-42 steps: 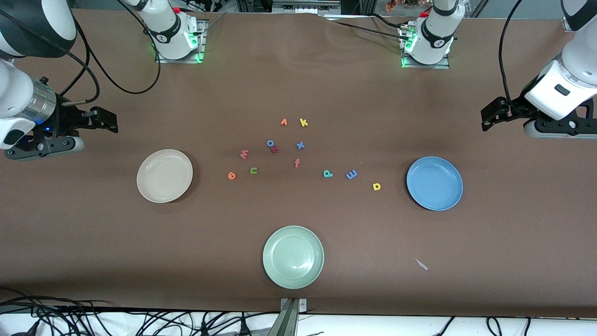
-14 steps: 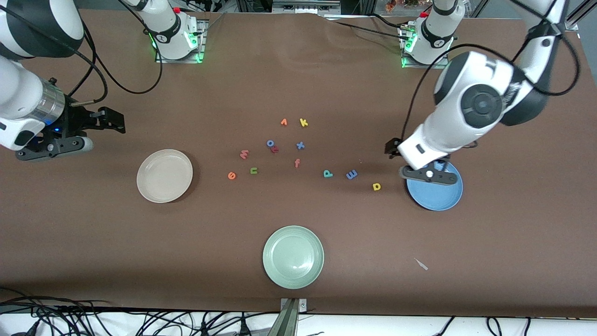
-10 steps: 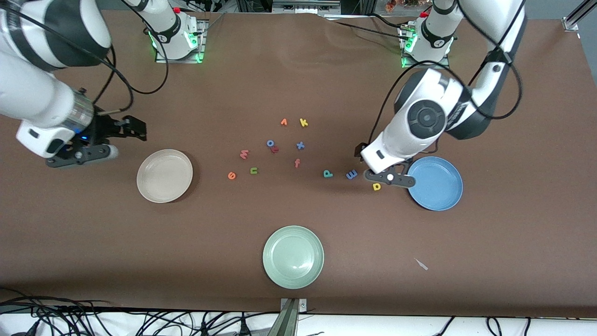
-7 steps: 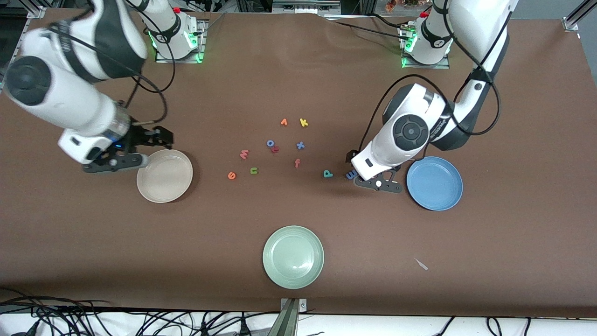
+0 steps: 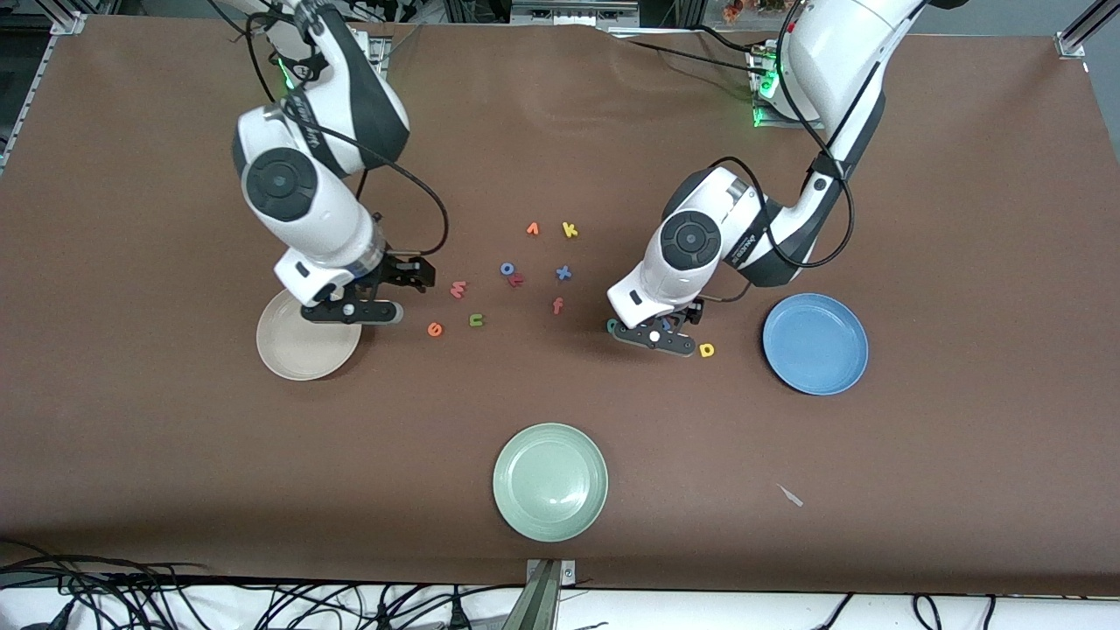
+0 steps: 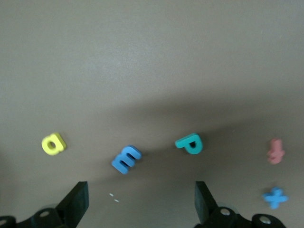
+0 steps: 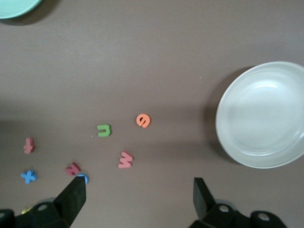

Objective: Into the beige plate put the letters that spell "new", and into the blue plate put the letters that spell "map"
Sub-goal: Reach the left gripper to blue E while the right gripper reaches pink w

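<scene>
Front view: the left pincer (image 5: 654, 337) hangs low over the surface with its jaws spread wide and nothing between them, above the blue "m" (image 6: 126, 159), which the arm's wrist mostly hides here. The left wrist view settles the relation the next move seems to turn on: the "m" lies almost midway between the two fingertips, tilted so its long axis runs slantwise to the line joining them, with the teal "p" (image 6: 190, 143) beside it toward the right arm's end and the yellow "a" (image 5: 707, 350) beside it toward the blue plate (image 5: 815, 344). That plate sits well apart toward the left arm's end of the surface, empty. The right pincer (image 5: 353, 311) hovers over the edge of the beige plate (image 5: 293, 354), jaws likewise wide apart and holding nothing; the orange "e" (image 5: 435, 329), green "n" (image 5: 476, 319) and pinkish "w" (image 5: 458, 289) lie on the surface toward the middle from it, so the right arm is plainly the nearer one for them. Both plates hold no letters yet.
</scene>
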Motion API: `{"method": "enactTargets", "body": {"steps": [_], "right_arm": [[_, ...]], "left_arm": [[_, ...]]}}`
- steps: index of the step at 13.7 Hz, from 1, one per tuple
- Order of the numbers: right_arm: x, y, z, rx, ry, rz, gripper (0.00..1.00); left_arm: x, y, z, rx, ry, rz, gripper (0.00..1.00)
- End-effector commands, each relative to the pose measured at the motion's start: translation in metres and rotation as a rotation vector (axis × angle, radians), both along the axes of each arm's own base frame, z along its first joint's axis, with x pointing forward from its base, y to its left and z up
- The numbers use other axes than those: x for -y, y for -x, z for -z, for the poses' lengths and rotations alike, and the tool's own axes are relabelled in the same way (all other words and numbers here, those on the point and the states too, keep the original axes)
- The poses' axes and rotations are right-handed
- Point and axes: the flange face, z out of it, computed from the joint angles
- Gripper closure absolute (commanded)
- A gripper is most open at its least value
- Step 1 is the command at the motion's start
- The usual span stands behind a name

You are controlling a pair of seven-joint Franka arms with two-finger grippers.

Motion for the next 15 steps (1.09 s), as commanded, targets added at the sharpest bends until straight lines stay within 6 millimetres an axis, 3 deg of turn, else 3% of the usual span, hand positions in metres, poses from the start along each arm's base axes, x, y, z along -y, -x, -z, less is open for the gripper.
{"method": "enactTargets", "body": {"steps": [1, 4, 5, 9, 11, 15], "right_arm": [[-0.020, 0.005, 0.039, 0.005, 0.007, 0.106, 0.00], [-0.043, 0.009, 0.074, 0.018, 0.011, 0.182, 0.00], [-0.047, 0.012, 0.081, 0.012, 0.019, 0.202, 0.00], [-0.040, 0.032, 0.120, 0.015, 0.021, 0.232, 0.00], [-0.034, 0.043, 0.139, 0.033, 0.010, 0.235, 0.00], [-0.053, 0.069, 0.157, 0.046, -0.018, 0.272, 0.00]], "left_arm": [[-0.010, -0.005, 0.002, 0.017, -0.003, 0.209, 0.02], [-0.027, -0.007, 0.015, -0.011, 0.007, 0.417, 0.09], [-0.027, -0.004, 0.021, -0.003, 0.009, 0.460, 0.05], [-0.028, 0.015, 0.057, 0.058, 0.048, 0.522, 0.03], [-0.029, 0.020, 0.069, 0.065, 0.010, 0.578, 0.11], [-0.029, 0.021, 0.083, 0.090, 0.005, 0.614, 0.19]]}}
